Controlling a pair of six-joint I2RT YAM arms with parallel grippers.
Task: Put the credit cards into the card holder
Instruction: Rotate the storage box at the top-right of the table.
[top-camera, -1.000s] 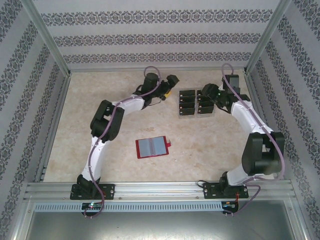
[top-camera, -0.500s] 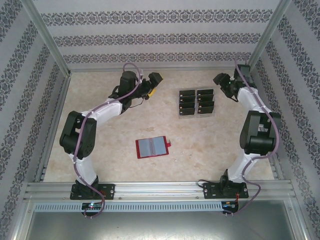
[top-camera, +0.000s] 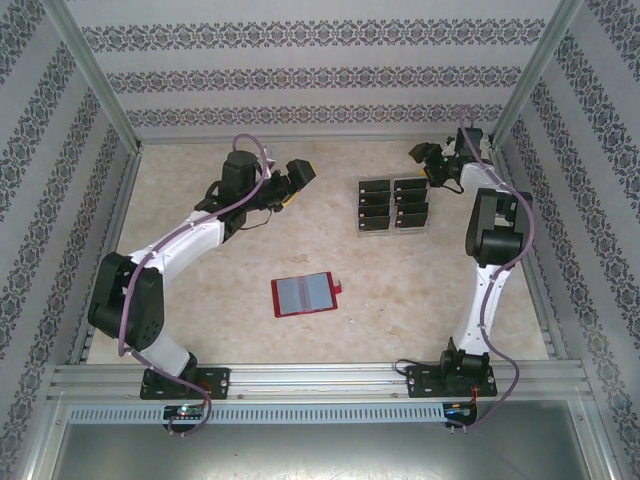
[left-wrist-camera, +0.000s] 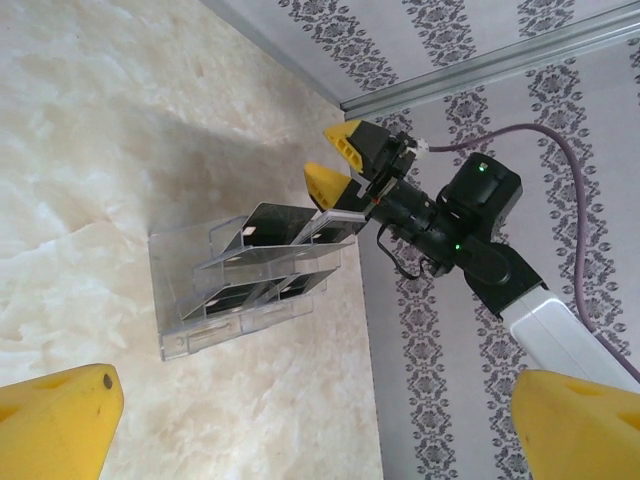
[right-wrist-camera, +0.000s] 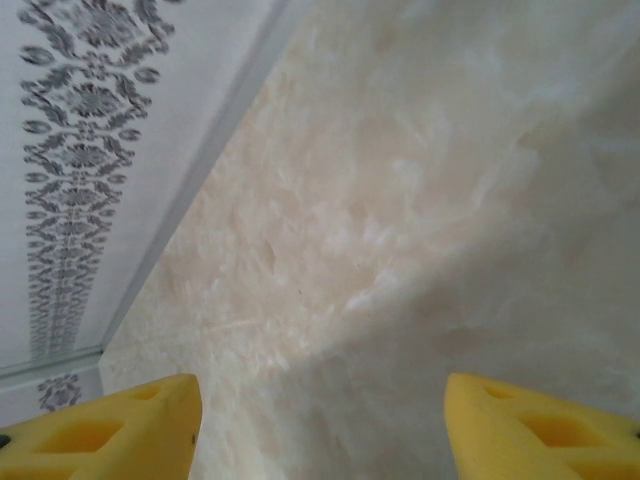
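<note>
Left tool (top-camera: 297, 183) spread wide, empty, above surface (top-camera: 200, 290) at 9 o'clock of clear tray (left-wrist-camera: 185, 335); credit cards (top-camera: 392, 200) all in tray, two columns, standing tilted; right tool (top-camera: 424, 163) at 1 o'clock of tray, near far cards, fingers apart, nothing between; contact with cards, cannot tell; card holder (top-camera: 305, 295) lies open flat, grey pockets up, at 7 o'clock of tray, well apart from both tools.
</note>
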